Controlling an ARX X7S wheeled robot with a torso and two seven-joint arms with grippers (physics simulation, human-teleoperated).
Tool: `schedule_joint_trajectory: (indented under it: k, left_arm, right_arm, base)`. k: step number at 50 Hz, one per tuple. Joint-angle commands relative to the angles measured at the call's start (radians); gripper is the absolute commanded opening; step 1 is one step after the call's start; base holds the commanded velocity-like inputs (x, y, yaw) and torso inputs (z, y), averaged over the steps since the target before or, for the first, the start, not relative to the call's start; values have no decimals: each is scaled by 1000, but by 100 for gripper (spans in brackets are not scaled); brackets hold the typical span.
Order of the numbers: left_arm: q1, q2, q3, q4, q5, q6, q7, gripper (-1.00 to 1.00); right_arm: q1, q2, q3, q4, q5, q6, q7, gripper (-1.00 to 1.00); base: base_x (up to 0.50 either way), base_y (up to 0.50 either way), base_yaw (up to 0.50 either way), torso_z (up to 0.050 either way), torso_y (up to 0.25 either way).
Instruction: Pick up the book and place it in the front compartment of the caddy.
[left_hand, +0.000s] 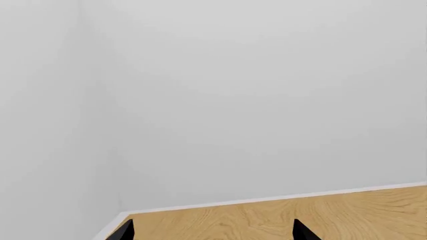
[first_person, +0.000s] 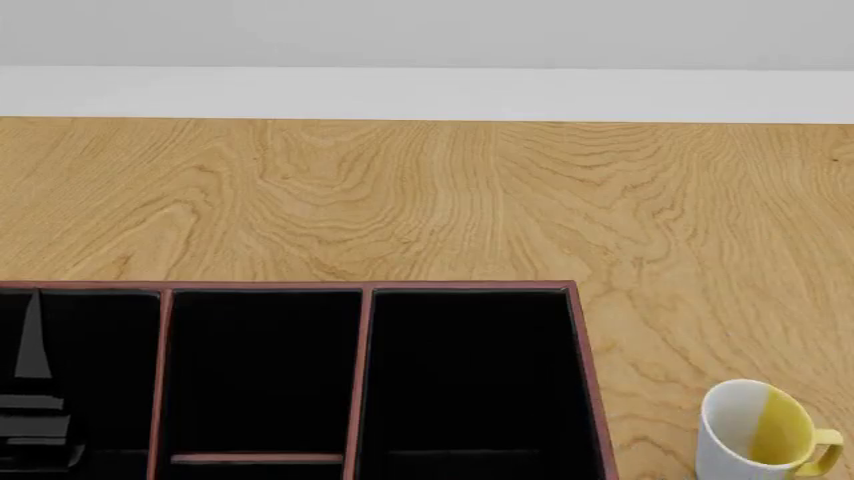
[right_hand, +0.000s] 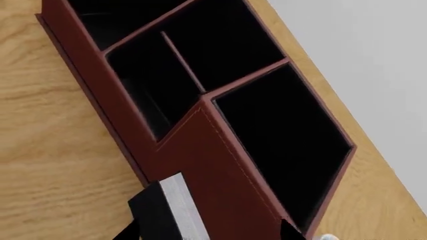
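The caddy (first_person: 363, 330) lies at the near edge of the head view, black inside with thin reddish-brown rims. Its front compartment (first_person: 260, 370) is the narrow middle well on the near side of a short cross divider. In the right wrist view the book (right_hand: 175, 210), black-covered with a pale page edge, stands against the caddy's outer reddish wall (right_hand: 220, 165). My right gripper (right_hand: 207, 233) is open around the book. One fingertip is beside the cover and the other is well clear. My left gripper (left_hand: 213, 233) is open and holds nothing, facing the table's far edge and the wall. The head view shows no book.
A white-and-yellow mug (first_person: 761, 435) stands on the wooden table (first_person: 441, 200) to the right of the caddy. A glossy black shape (first_person: 34, 400) sits over the caddy's left well at the view's edge. A white wall runs behind the table's far edge.
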Motion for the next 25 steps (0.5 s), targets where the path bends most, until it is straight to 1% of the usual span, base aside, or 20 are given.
schedule_joint_trajectory:
  k: [1, 25]
  left_arm:
    - [-8, -4, 7, -1, -4, -5, -5, 100]
    - [4, -13, 6, -7, -12, 10, -17, 100]
  right_arm:
    - [-88, 5, 25, 2, -64, 25, -36, 100]
    - [-321, -46, 147, 48, -299, 123, -200, 100]
  base:
    - [0, 0, 0, 0, 0]
    - [0, 0, 0, 0, 0]
